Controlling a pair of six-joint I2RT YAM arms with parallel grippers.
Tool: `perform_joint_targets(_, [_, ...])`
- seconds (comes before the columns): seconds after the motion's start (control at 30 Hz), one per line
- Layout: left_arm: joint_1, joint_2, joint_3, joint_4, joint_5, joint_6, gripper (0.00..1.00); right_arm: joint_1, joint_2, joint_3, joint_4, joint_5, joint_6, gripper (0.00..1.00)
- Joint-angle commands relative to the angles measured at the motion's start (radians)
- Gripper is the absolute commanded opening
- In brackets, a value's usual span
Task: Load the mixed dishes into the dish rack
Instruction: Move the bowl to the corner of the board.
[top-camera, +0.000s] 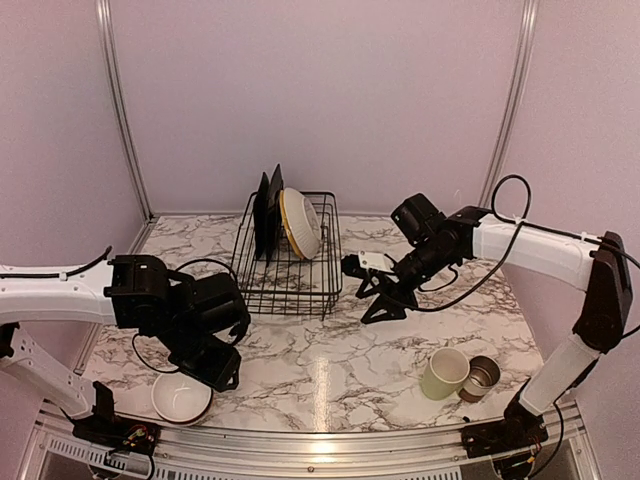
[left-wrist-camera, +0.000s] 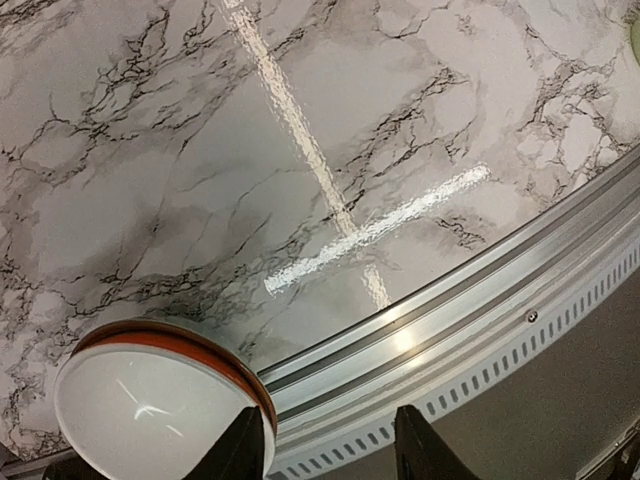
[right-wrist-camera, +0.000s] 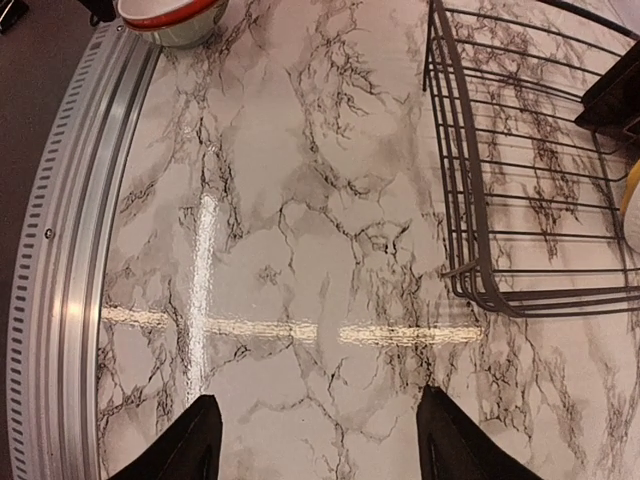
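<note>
Front-left of the dish rack (top-camera: 288, 255), the white bowl (top-camera: 181, 397) sits upright on the table (top-camera: 330, 360).
The left gripper (left-wrist-camera: 328, 420) hangs just beside the bowl's rim, jaws apart and empty; the right gripper (right-wrist-camera: 318, 420), just right of the rack, is open too, holding nothing. The bowl looks stiff, glazed, likely slippery and breakable, so I would pinch the rim, one finger inside.
</note>
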Motion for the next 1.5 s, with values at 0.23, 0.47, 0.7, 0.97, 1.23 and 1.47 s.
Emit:
perform_joint_targets(0.23, [-0.027,0.088,-0.052,-0.062,-0.008,-0.183,0.46,-0.006,0.011,-0.054,0.059,-0.039,-0.011,0.66])
perform_joint_targets(0.47, [-0.046,0.101,-0.030,-0.062,-0.011,-0.207,0.46,-0.006,0.033,-0.053,0.060,-0.048,-0.012,0.67])
perform_joint_targets(0.7, [-0.046,0.128,-0.067,-0.085,-0.058,-0.215,0.46,-0.006,0.041,-0.050,0.059,-0.053,-0.015,0.67])
perform_joint_targets(0.97, [-0.046,0.214,-0.058,-0.085,-0.082,-0.163,0.40,-0.006,0.040,-0.051,0.053,-0.051,-0.013,0.67])
perform_joint_targets(1.23, [-0.017,0.271,-0.031,-0.065,-0.148,-0.051,0.27,-0.006,0.055,-0.041,0.048,-0.051,-0.008,0.67])
perform_joint_targets(1.47, [0.060,0.301,-0.006,0.005,-0.225,0.074,0.16,-0.006,0.055,-0.032,0.044,-0.039,0.006,0.67])
